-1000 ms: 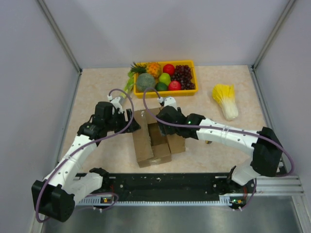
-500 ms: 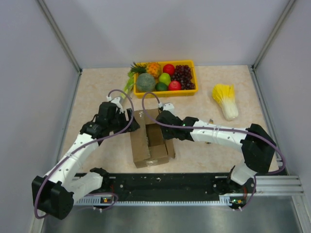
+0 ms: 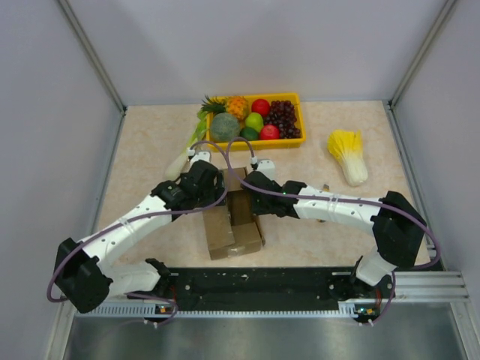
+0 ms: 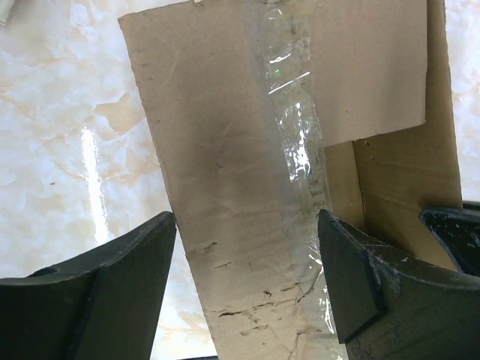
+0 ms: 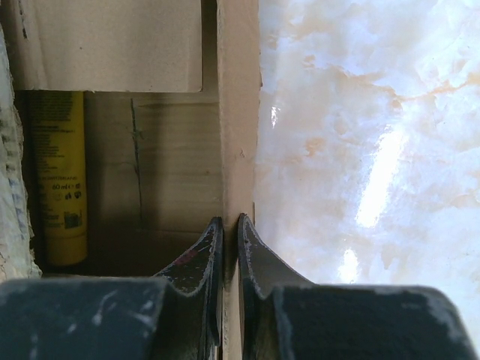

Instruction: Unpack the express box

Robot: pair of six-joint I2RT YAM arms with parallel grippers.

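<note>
Express box sits mid-surface, close to the arm bases, flaps open. Right end effector pinches the edge of a box side wall, fingers pressed onto the cardboard. Left end effector is spread wide, one finger on either side of the taped flap. Yellow bottle visible inside the box. Yellow fruit tray at the far side, well apart.
</note>
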